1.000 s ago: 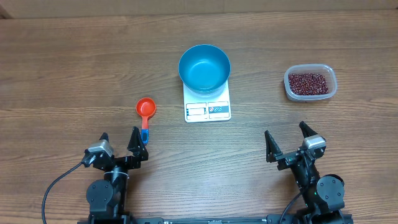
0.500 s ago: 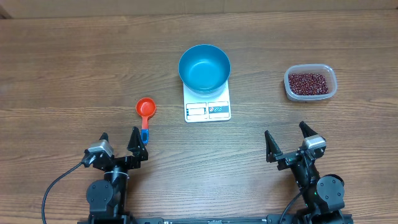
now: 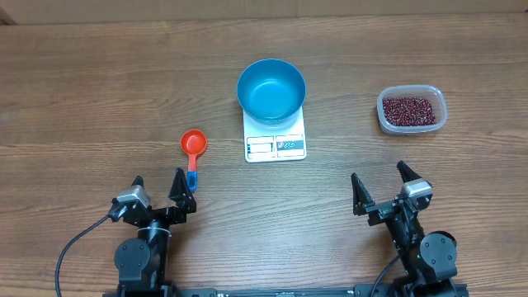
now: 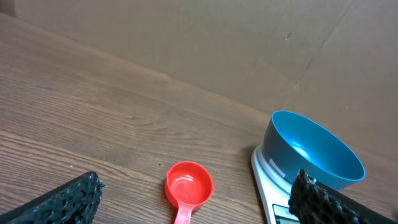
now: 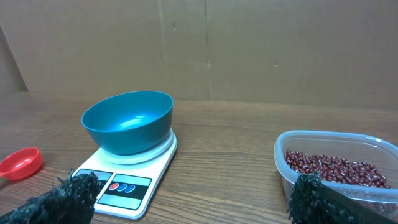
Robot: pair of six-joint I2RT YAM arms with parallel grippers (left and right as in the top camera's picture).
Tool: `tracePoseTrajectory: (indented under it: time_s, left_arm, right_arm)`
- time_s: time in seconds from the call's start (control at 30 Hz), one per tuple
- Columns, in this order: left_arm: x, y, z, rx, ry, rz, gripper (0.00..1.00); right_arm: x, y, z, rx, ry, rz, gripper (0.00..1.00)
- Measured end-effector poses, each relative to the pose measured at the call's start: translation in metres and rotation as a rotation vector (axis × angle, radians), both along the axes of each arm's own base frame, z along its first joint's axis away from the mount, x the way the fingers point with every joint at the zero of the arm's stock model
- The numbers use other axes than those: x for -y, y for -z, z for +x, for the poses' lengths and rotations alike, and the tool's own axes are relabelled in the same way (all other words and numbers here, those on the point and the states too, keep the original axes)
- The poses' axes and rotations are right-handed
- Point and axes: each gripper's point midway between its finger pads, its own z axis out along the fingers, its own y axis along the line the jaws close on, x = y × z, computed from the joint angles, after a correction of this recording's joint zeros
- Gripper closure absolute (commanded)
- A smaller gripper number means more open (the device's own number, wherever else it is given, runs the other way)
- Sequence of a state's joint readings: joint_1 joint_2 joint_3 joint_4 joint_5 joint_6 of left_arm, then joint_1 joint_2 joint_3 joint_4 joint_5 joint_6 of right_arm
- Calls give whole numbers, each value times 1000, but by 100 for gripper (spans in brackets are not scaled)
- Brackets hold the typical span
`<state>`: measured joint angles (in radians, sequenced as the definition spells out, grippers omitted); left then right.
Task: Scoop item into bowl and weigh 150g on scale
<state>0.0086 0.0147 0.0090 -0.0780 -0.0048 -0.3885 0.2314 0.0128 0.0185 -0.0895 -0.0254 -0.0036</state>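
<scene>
There are 2 grippers, 1 bowl, 1 scale, 1 scoop and 1 clear tub on the wooden surface [image 3: 99, 82]; the beans are too many to count.

The left gripper [image 3: 158, 177] has its 2 fingers spread as wide as they go and holds nothing. The right gripper [image 3: 379, 172] is spread just as wide and also holds nothing.

The red scoop [image 3: 193, 146] lies just ahead of the left gripper, cup end away from it. The blue tip of its handle is close to that gripper's right finger, but whether they touch cannot be told.

The blue bowl [image 3: 271, 91] sits on the far part of the white scale [image 3: 275, 146], leaving the display and buttons uncovered. Both stand well ahead, to the right of the left gripper and to the left of the right gripper.

The dark red beans [image 3: 409, 110] lie in the tub [image 3: 442, 110], ahead of the right gripper and slightly to its right, well apart from it.

Compared with 1 second ago, nothing differs: both grippers and all 4 things are in the same places.
</scene>
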Motion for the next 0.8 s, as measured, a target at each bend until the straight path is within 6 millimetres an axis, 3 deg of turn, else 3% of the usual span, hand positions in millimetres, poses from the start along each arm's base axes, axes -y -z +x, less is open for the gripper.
tracePoseTrajectory:
  time_s: [0.33,0.57,0.8]
  left_arm:
    - [4,0,0,1,25,6,0]
    - [11,-7,-8,-57,77,126,0]
    - [5,-66,-19,-83,59,243,0]
  right_arm:
    - [0,0,0,0,0,0,0]
    - [0,0,0,0,0,0,0]
    - [0,0,0,0,1,0,0]
